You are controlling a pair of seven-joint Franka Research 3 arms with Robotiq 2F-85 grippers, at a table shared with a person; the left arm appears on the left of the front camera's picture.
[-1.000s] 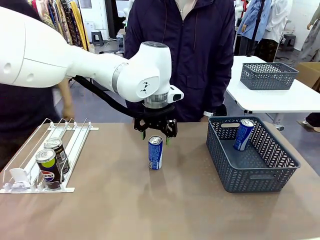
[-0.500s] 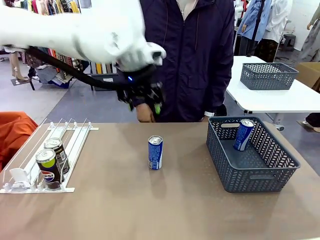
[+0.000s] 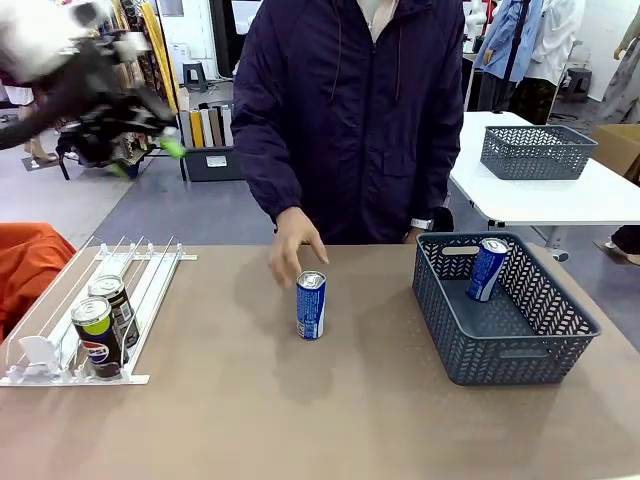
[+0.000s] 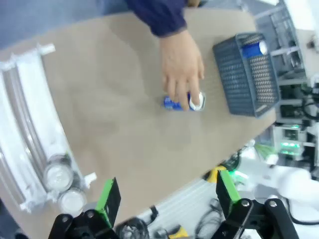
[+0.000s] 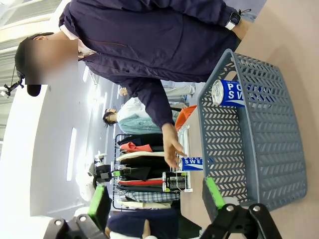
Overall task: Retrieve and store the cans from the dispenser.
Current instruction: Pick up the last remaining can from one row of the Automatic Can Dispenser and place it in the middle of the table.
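Note:
A blue can (image 3: 311, 305) stands upright mid-table, and a person's hand (image 3: 294, 251) reaches down to its top. From above, in the left wrist view, that hand (image 4: 181, 69) covers part of the blue can (image 4: 183, 102). The white dispenser (image 3: 150, 290) at the left holds two black cans (image 3: 97, 335) at its front stop. My left gripper (image 3: 146, 155) hangs blurred, high at the far left, open and empty (image 4: 167, 196). My right gripper (image 5: 157, 199) is open and empty too, beside the basket. Another blue can (image 3: 487, 268) leans inside the grey basket (image 3: 500, 350).
The person stands close against the far edge of the table. A second grey basket (image 3: 537, 152) sits on a white table behind at the right. Bare tabletop lies between the dispenser and the basket, apart from the standing can.
My left gripper has risen off the blue can and swung up and away to the far left. The person's hand has come down to the can.

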